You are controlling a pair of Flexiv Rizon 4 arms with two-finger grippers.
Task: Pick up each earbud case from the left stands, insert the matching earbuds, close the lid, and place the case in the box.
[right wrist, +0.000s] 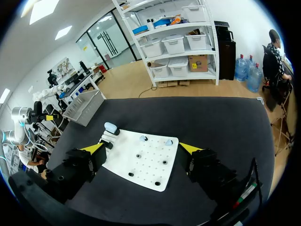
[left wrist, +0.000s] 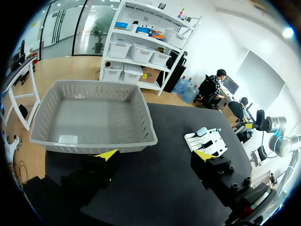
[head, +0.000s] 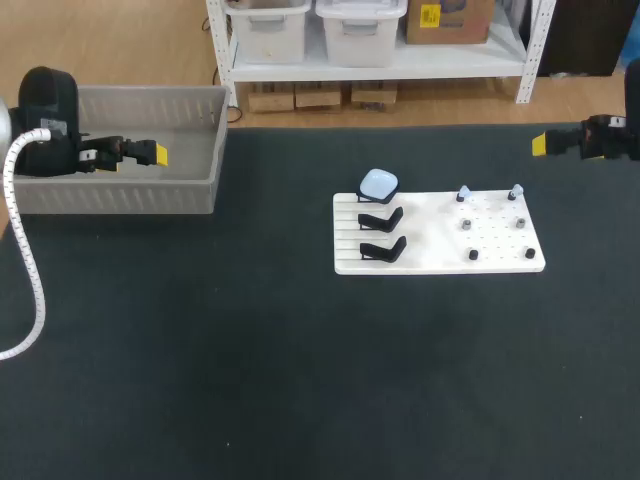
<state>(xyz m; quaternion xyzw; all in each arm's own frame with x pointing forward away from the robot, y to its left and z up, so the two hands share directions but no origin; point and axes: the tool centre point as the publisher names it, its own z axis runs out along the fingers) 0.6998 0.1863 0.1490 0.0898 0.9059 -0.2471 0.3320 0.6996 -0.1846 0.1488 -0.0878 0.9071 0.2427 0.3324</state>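
- The table [head: 250, 380] has a dark mat top that carries everything here.
- The box [head: 115, 197] is a grey slatted bin at the table's far left corner. A pale slip lies on its floor.
- The board [head: 430, 235] is a flat white plate right of the table's middle, well apart from the box. Its left part is ribbed and its right part has rows of small holes.
- The left arm [head: 48, 120] comes in at the far left, with a white ribbed hose [head: 25, 270] looping down from it onto the table.
- The right arm [head: 615, 138] comes in at the far right edge.
- The left gripper [head: 158, 154] hangs over the box. In its wrist view the fingers are spread wide, with the box's near wall ahead of them.
- The right gripper [head: 540, 144] hangs over the table, behind and to the right of the board. In its wrist view the jaws stand wide apart, with the board ahead.
- Three black stands [head: 381, 218] sit in a column on the board's ribbed left part.
- The case [head: 378, 183] is pale blue and rounded. It rests on the rearmost stand, and the two nearer stands are bare.
- Six pegs [head: 466, 224] stand in two columns on the holed part.
- The earbuds [head: 464, 193] are two pale pieces, one on each rear peg.
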